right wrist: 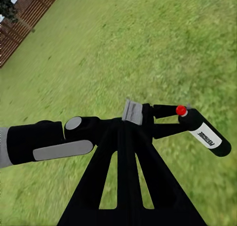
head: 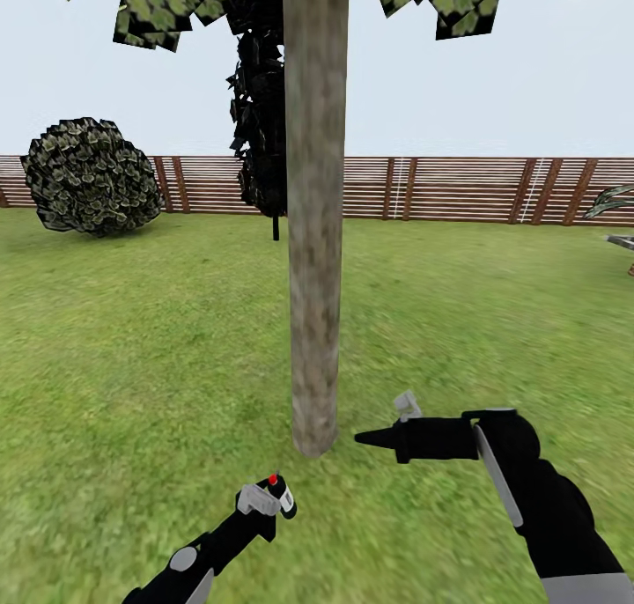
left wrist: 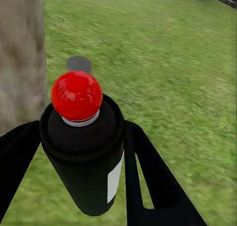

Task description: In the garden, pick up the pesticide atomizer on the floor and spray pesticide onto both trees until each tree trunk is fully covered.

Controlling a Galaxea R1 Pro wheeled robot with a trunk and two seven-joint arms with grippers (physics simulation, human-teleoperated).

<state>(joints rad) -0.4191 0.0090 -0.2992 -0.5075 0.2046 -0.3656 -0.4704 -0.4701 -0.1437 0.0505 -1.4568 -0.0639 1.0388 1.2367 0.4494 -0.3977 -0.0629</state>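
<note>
I am gripping the sprayer (head: 280, 497) in my left claw (head: 264, 503) at lower centre of the head view, fingers clamped round its black barrel, red cap aimed at the trunk (head: 314, 234) just above. Judging it light, rigid and smooth, so upper-barrel hold is suiting. My right claw (head: 365, 438) is hanging closed and empty, lower right.

One tree trunk (head: 314, 234), one round bush (head: 92, 177), one black can (left wrist: 86, 157), two arms.
</note>
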